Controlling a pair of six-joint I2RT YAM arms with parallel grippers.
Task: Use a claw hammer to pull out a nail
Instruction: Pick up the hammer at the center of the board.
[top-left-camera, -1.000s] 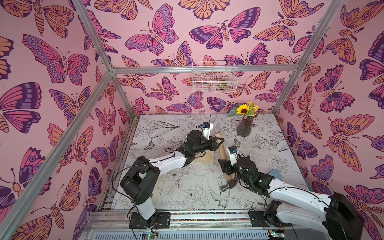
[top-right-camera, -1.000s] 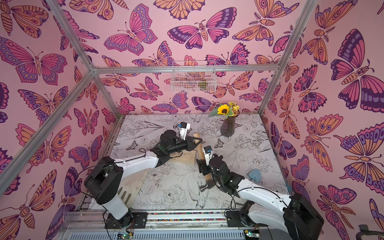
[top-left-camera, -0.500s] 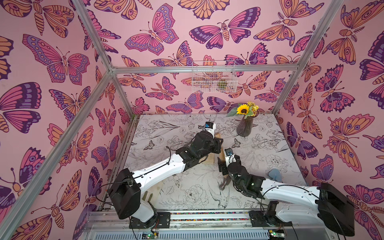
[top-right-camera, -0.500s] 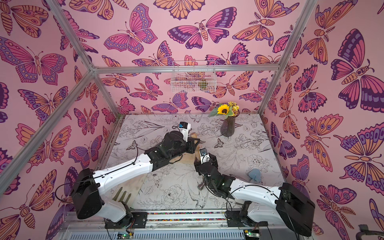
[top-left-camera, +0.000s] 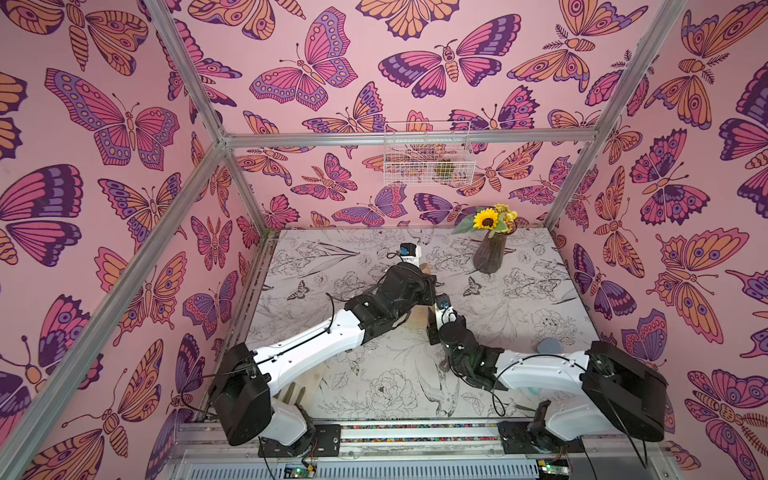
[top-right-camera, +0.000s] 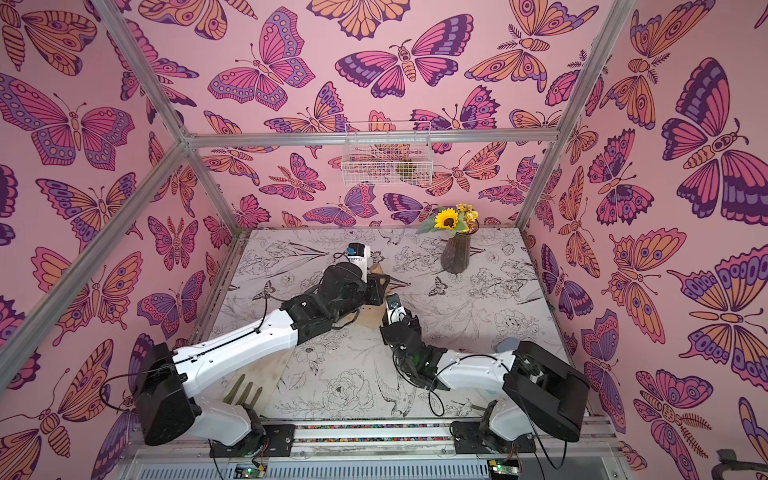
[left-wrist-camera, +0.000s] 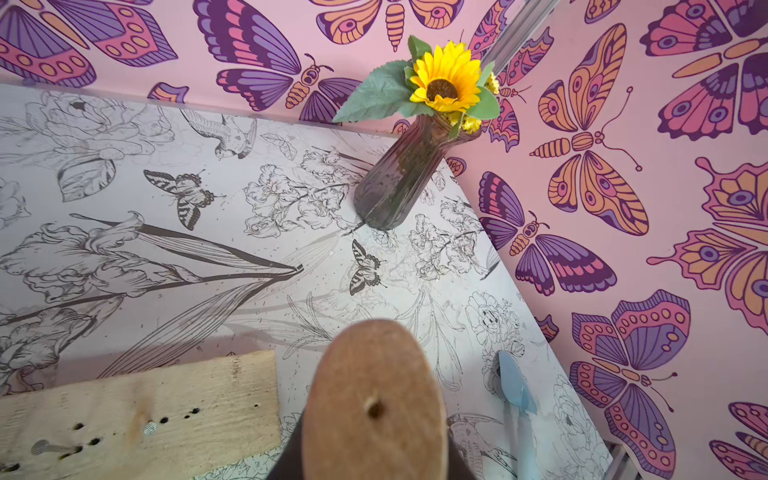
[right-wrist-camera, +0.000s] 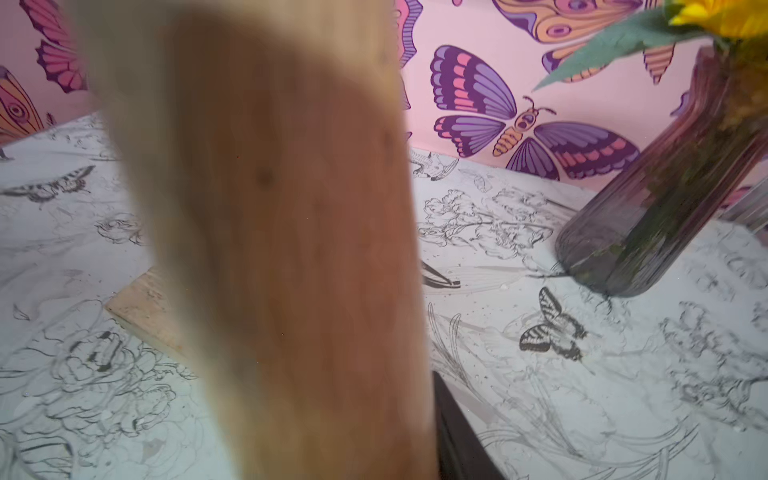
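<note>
claw hammer (right-wrist-camera: 282, 249) blurry, r wrist cam, plank (left-wrist-camera: 137, 415) cut off

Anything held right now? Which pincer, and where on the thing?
The left pincer grips the claw hammer at the butt end of its wooden handle. The right pincer sits at the handle further along; whether it is clamped cannot be told.

Entry, last second's changes: my left arm (top-left-camera: 316, 345) now stretched long, elbow lowered outward from its former tuck; my right arm (top-left-camera: 536, 370) swung inward, its wrist now covering the formerly exposed head of the claw hammer (left-wrist-camera: 374, 395).
</note>
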